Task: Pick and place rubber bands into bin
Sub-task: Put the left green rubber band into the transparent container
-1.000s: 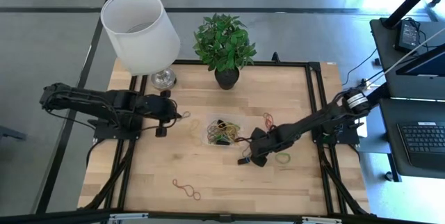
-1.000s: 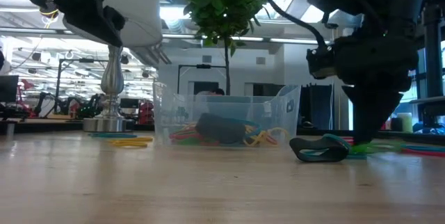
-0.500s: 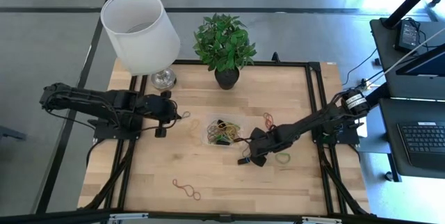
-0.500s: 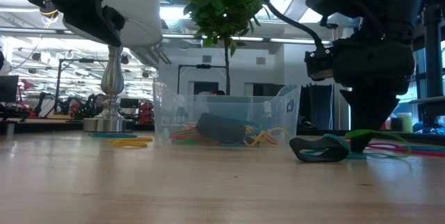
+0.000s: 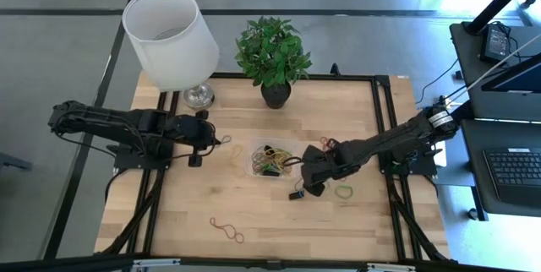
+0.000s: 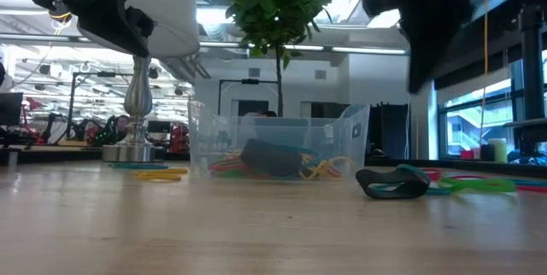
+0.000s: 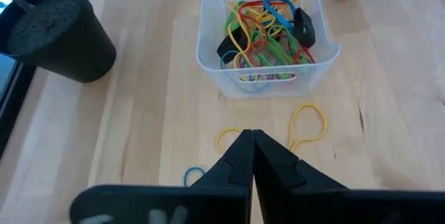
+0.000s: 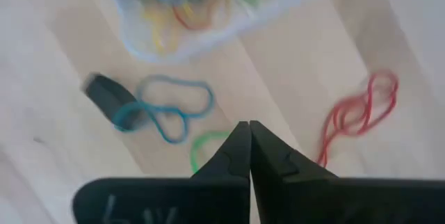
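My right gripper (image 5: pixel 309 176) hangs pinched closed and empty beside the bin (image 5: pixel 272 160); left gripper (image 7: pixel 251 142) closed too, near 1 yellow band (image 7: pixel 306 124).

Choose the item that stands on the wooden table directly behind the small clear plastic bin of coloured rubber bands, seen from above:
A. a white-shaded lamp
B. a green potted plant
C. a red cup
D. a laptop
B: in the high view the green potted plant stands directly behind the clear plastic bin; the lamp is off to one side.
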Controlling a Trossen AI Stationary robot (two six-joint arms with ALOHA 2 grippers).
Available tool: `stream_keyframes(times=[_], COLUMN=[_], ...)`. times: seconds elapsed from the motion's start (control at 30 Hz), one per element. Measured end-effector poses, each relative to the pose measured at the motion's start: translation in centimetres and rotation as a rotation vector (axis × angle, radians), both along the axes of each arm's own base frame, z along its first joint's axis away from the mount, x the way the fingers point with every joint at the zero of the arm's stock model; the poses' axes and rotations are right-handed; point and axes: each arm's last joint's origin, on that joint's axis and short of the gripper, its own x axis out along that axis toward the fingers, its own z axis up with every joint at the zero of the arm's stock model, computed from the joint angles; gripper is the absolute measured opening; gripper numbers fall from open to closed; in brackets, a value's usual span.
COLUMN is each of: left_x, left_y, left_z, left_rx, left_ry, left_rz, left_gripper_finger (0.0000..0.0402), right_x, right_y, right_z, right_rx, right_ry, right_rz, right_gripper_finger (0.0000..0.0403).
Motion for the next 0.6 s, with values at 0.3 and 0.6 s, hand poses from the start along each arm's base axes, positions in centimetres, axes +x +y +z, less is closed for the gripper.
stream_keyframes(times=[0.3,0.6], left_x=[0.0,0.0], left_y=[0.0,0.0], left_z=[0.0,0.0], left_rx=[0.000,-0.001], left_ry=[0.000,-0.001], left_rz=[0.000,0.001], left_gripper_finger=[0.0003,0.0003], right_x=[0.3,-1.6], right_y=[-0.8,-0.9], right_z=[0.9,-4.1], right_rx=[-0.030,0.104], right_ry=[0.037,0.139], right_rz=[0.021,-0.060], right_gripper_finger=[0.0015,0.0079])
